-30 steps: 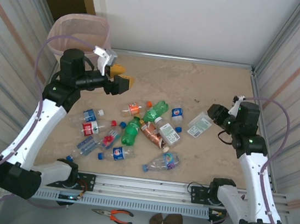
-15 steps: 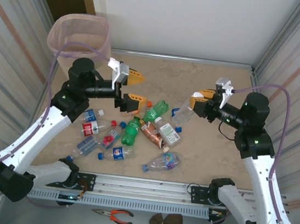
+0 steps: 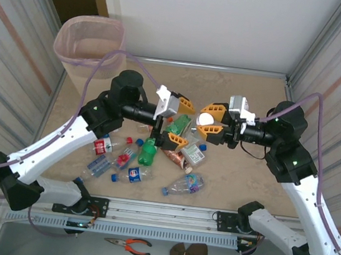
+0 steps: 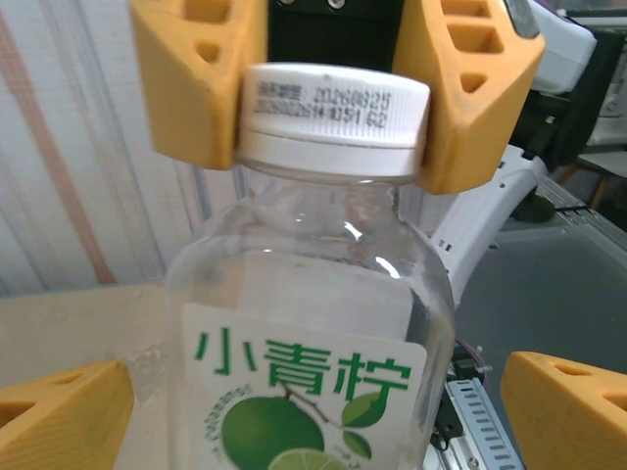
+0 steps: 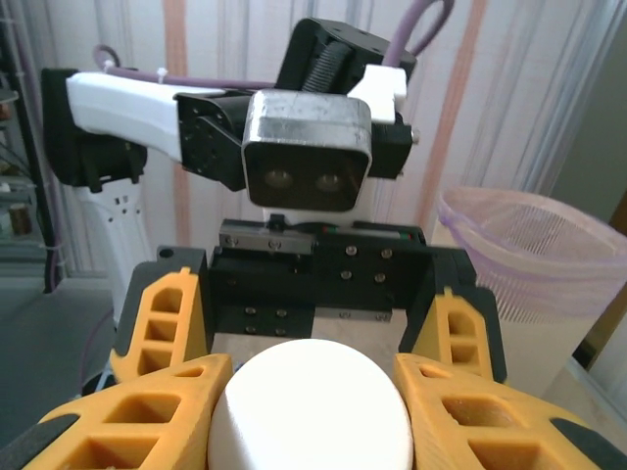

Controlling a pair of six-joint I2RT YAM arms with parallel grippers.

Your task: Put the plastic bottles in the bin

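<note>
Found the right pincer [image 3: 208,120] clamped on the white cap [image 4: 335,110] of a clear lime-label bottle [image 4: 313,343], held in the air above the middle of the surface [image 3: 250,94]. Saw the left pincer [image 3: 179,122] with orange fingers [image 4: 61,411] spread wide apart, one each side of the bottle's body (touching or not, could not tell). Noted other plastic bottles [image 3: 148,153] strewn near the surface's near-left part, and the pink bin [image 3: 73,52] at its far-left corner.

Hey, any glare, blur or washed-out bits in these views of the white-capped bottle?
Left wrist: the bottle label and the cap print are sharp, small highlights on the clear plastic, background soft. Right wrist: the cap washed out to plain white, the bin slightly soft. Top external: even light, faint shadows on the table.
</note>
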